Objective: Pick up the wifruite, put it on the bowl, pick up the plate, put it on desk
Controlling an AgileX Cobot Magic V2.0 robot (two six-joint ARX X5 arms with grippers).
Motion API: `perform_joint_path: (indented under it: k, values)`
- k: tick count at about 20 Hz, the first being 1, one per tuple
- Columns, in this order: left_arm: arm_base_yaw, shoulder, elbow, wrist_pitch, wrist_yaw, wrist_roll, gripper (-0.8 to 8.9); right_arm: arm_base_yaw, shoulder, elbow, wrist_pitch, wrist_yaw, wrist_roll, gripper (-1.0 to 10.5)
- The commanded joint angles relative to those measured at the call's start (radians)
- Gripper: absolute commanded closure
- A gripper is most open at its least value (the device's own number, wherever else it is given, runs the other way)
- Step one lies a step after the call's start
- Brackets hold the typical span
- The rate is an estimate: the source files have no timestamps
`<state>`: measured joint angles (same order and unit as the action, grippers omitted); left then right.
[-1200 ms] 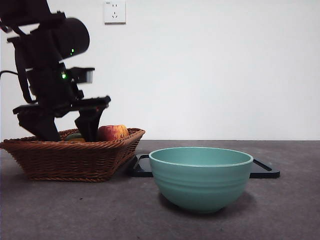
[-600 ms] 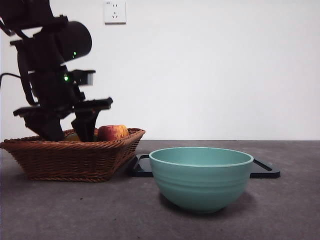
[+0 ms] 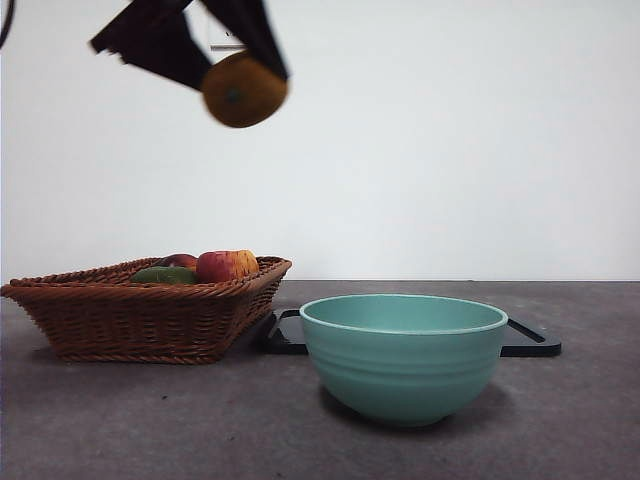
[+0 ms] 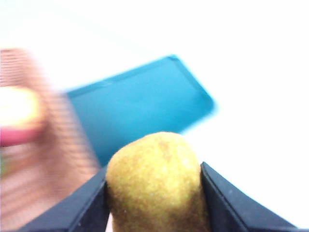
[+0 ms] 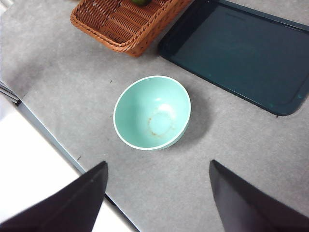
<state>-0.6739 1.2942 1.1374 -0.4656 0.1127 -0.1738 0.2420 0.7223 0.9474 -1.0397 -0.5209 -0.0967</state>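
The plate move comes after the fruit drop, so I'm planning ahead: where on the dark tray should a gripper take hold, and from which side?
Judging from the right wrist view, take the dark tray by its raised rim, coming from above. It lies flat on the desk, so only that thin lip offers a hold. The edge away from the basket looks least crowded; the bowl stands apart from it.

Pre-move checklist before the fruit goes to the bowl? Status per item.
1. Small orange-brown fruit clamped in left gripper: ok.
2. Fruit lifted clear of woven brown basket: ok.
3. Fruit over teal-green ridged bowl: not ok, it hangs above the basket side.
4. Bowl upright, nothing inside: ok.
5. Right gripper open, to the side of the bowl, away from it: ok.
6. Grip firmness: ok, left wrist view shows the fruit held.
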Motion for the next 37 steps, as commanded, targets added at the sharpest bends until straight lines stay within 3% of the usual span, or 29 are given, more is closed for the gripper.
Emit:
perform_joint_path:
  k: [1, 7, 16, 20, 23, 35, 37]
  values:
    - [-0.072, 0.036, 0.018, 0.011, 0.004, -0.003, 6.59, 0.005, 0.008, 0.019, 0.008, -0.002, 0.011, 6.1]
    - [-0.201, 0.215, 0.018, 0.059, -0.008, 0.004, 6.59, 0.005, 0.008, 0.019, 0.008, 0.002, 0.011, 6.1]
    - [-0.257, 0.46, 0.018, 0.171, -0.019, 0.008, 6.59, 0.005, 0.008, 0.019, 0.007, 0.002, 0.011, 6.1]
    - [-0.26, 0.493, 0.018, 0.172, -0.042, 0.008, 6.42, 0.005, 0.008, 0.019, 0.007, 0.002, 0.011, 6.1]
    - [-0.264, 0.494, 0.018, 0.171, -0.042, 0.008, 5.24, 0.005, 0.008, 0.019, 0.007, 0.002, 0.011, 6.1]
    - [-0.277, 0.494, 0.018, 0.166, -0.042, 0.003, 5.14, 0.005, 0.008, 0.019, 0.006, 0.002, 0.011, 6.1]
    - [-0.277, 0.494, 0.018, 0.166, -0.042, -0.003, 4.29, 0.005, 0.008, 0.019, 0.006, 0.002, 0.011, 6.1]
